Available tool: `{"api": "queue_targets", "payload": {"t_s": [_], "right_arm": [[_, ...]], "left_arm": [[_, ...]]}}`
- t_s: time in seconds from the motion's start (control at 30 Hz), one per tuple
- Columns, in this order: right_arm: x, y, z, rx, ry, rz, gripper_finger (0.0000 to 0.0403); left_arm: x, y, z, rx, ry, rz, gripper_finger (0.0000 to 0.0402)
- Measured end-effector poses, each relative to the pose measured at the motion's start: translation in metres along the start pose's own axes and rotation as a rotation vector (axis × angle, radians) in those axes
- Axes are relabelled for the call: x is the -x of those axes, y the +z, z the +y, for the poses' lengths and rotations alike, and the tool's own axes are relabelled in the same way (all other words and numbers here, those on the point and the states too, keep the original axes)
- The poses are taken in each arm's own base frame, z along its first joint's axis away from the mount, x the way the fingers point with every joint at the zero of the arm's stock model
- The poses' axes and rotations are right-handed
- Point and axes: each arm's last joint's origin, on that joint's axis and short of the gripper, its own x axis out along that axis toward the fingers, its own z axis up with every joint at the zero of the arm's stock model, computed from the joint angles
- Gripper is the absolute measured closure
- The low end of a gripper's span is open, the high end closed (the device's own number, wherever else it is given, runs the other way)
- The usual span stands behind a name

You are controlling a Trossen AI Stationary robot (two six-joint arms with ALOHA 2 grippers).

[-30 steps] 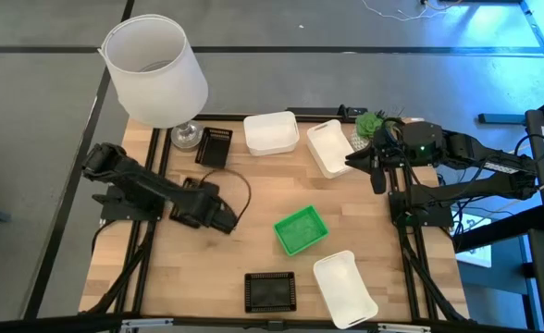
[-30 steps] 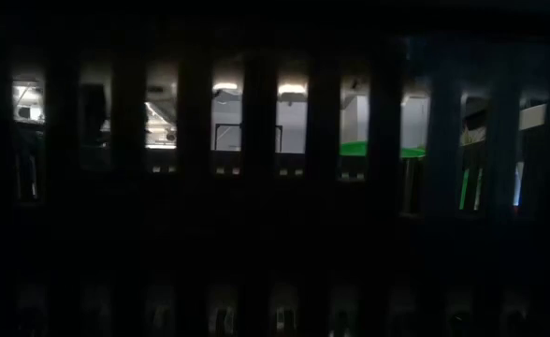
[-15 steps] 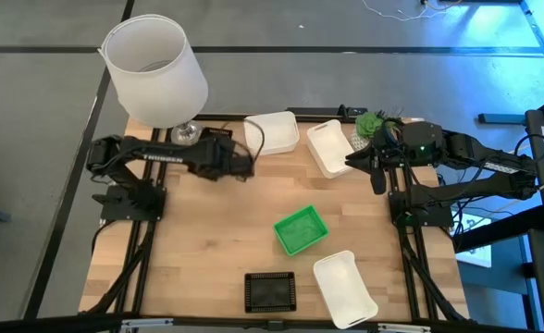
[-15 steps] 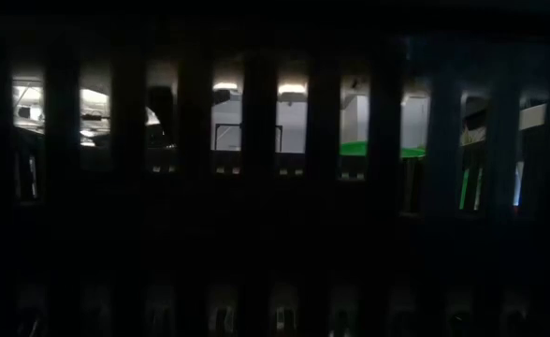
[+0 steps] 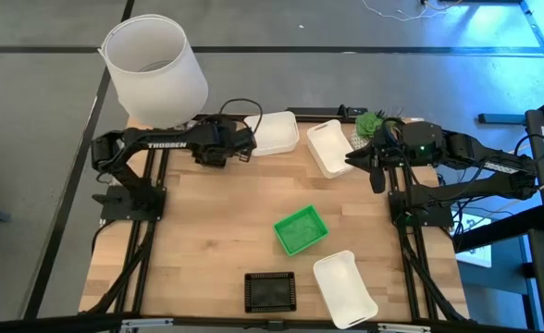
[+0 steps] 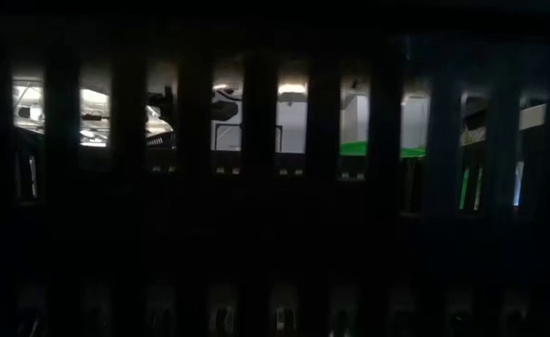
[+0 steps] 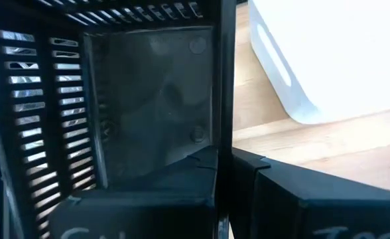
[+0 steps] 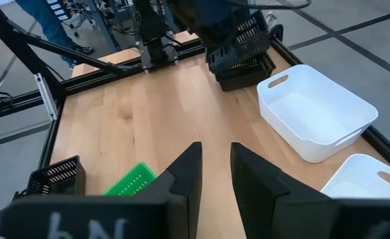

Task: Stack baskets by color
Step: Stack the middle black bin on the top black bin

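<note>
Gripping black basket (image 7: pixel 148 99) wall in left tool (image 5: pixel 240 148), clamped | beside white basket (image 5: pixel 274 132), far bench (image 5: pixel 216 240) edge | right tool (image 8: pixel 211 174) parted, empty, near plant (image 5: pixel 369 122)

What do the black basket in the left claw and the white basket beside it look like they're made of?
Black basket: seemingly moulded plastic, dull and scuffed; slotted walls, a solid floor with round mould marks.
White basket: probably smooth, slightly glossy plastic; solid walls, rounded corners, a cut-out handle slot.
</note>
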Motion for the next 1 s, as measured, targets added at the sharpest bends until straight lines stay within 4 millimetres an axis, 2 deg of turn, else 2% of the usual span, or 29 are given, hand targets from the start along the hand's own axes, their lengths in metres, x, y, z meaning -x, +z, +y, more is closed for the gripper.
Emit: {"api": "queue_targets", "payload": {"t_s": [0.4, 0.73, 1.0], "right_arm": [[0.000, 0.000, 0.000, 0.006, 0.001, 0.002, 0.0324], [0.000, -0.001, 0.000, 0.007, -0.001, 0.010, 0.0324], [0.000, -0.001, 0.000, 0.020, 0.000, 0.010, 0.0324]], "left_arm": [[-0.026, -0.011, -0.014, -0.043, 0.042, 0.050, 0.0401], [-0.027, -0.015, -0.014, -0.043, -0.006, 0.157, 0.0401], [-0.014, -0.035, -0.021, -0.045, -0.041, 0.281, 0.0401]]}}
